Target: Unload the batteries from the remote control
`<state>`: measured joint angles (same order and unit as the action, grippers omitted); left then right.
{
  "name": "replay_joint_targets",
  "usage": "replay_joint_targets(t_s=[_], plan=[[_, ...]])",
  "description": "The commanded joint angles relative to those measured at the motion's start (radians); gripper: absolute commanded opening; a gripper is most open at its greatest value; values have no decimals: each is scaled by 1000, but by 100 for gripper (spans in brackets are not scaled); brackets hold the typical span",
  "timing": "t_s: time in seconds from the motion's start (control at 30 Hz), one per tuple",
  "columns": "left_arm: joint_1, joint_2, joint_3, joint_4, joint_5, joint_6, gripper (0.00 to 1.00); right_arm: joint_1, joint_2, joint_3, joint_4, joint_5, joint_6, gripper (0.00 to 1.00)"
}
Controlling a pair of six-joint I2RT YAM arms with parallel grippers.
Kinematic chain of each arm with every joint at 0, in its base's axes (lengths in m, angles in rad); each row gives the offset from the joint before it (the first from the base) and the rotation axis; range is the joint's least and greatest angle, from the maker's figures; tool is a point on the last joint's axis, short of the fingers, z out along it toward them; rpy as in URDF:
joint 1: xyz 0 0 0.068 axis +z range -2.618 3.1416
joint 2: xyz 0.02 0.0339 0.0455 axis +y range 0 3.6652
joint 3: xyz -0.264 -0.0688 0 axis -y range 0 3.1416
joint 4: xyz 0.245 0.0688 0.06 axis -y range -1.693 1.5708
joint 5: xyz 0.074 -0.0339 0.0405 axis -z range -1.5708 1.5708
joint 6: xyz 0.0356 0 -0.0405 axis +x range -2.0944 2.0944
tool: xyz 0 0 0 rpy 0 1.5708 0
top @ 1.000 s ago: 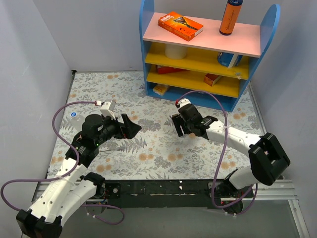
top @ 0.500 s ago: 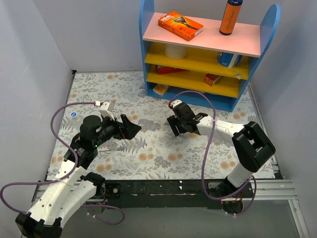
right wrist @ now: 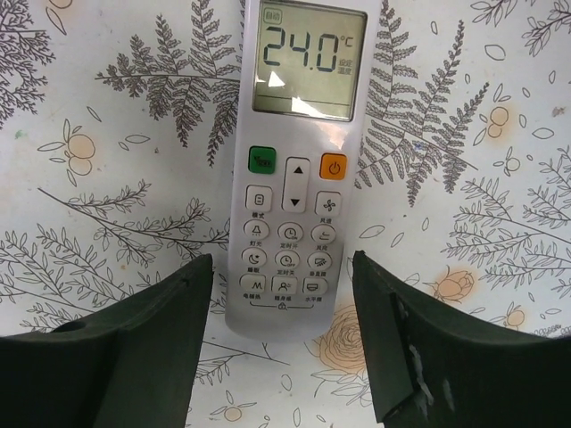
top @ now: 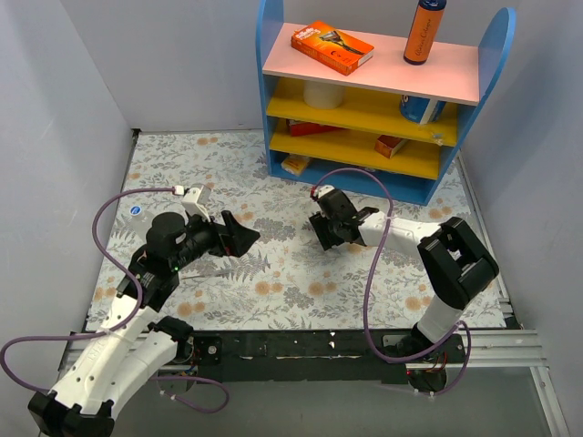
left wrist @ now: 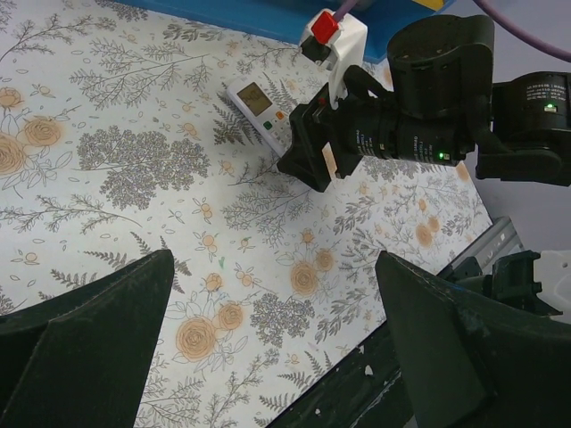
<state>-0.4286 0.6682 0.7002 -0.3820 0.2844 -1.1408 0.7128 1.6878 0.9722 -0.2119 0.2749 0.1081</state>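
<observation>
Over the floral desk (top: 273, 282), near the blue shelf (top: 265, 100), our right hand (right wrist: 278, 267) has edged left in the last second and hangs open astride the face-up remote control (right wrist: 299, 169) mid-desk, so a grip looks imminent, batteries unseen, while our left hand (left wrist: 272, 267) waits open.

Both arms (top: 118, 350) show white links, black joints and jaws, purple cables (top: 137, 191), red-capped plugs (left wrist: 323, 25).

The remote control's (right wrist: 294, 169) screen (right wrist: 306, 62), just ahead of the right claw (right wrist: 281, 260), reads "24.0 °C". The tiny button labels between the claw's fingers are unreadable. Print on the orange box (top: 332, 46) and bottle (top: 424, 31) is blurred.
</observation>
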Motion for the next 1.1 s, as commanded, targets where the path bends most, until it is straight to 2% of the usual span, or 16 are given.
replay_joint_targets(t_s=[0.0,0.23,0.43,0.57,0.7,0.9,1.07], plan=[[-2,-27,2,17,16,18,98,-10,-22,-10,37,-26,1,69],[-2,5,2,15,4,9,98,-10,-131,-110,58,-49,7,57],[-2,59,13,-9,-51,-17,98,-9,-249,-194,88,-152,25,46],[-2,122,36,-30,-14,-31,94,-9,-306,-245,98,-244,48,40],[-2,177,82,-64,42,-56,90,-6,-394,-294,132,-402,93,37],[-2,214,87,-3,81,-117,89,-7,-585,-380,201,-540,192,36],[-4,275,76,69,180,-172,89,-6,-703,-446,304,-670,272,35]])
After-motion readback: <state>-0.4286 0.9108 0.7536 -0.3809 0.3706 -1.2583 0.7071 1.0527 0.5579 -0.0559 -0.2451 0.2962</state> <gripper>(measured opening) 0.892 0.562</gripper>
